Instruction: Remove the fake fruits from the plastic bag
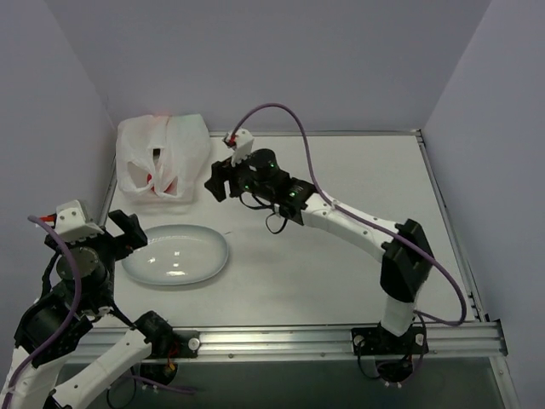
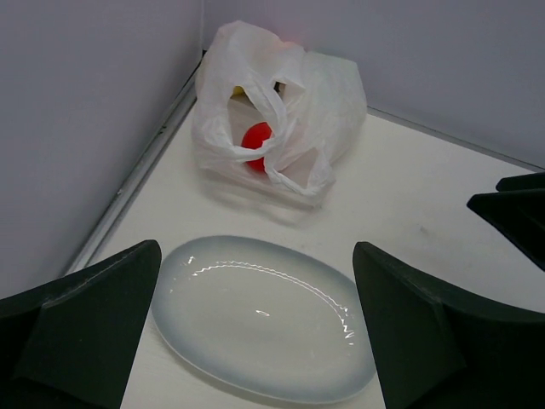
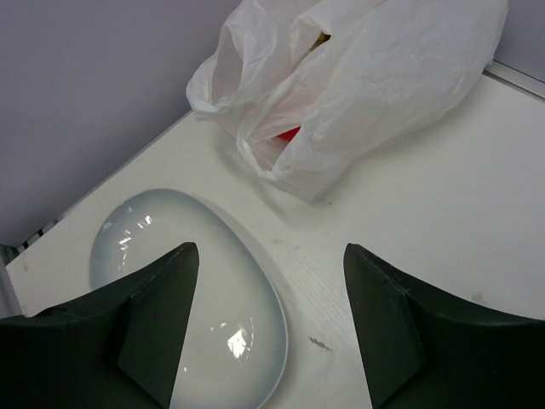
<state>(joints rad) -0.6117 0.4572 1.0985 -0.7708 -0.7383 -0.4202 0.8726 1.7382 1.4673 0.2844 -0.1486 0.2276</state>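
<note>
- The bag sits in the far-left corner of the table, its mouth toward the near edge. A red fruit shows inside.
- The right gripper, jaws apart and empty, hangs just right of the bag and is the nearer one.
- The left gripper, jaws wide and empty, is by the left edge, nearer than the plate. The bag lies beyond.

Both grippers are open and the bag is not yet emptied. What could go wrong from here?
The plastic bag is thin and crumpled, so the open right gripper may pinch film instead of fruit and drag the whole bag.
The red apple shows through the opening, and a handle loop crosses it; a finger could snag there.
A round fruit released on the plate might roll off.
</note>
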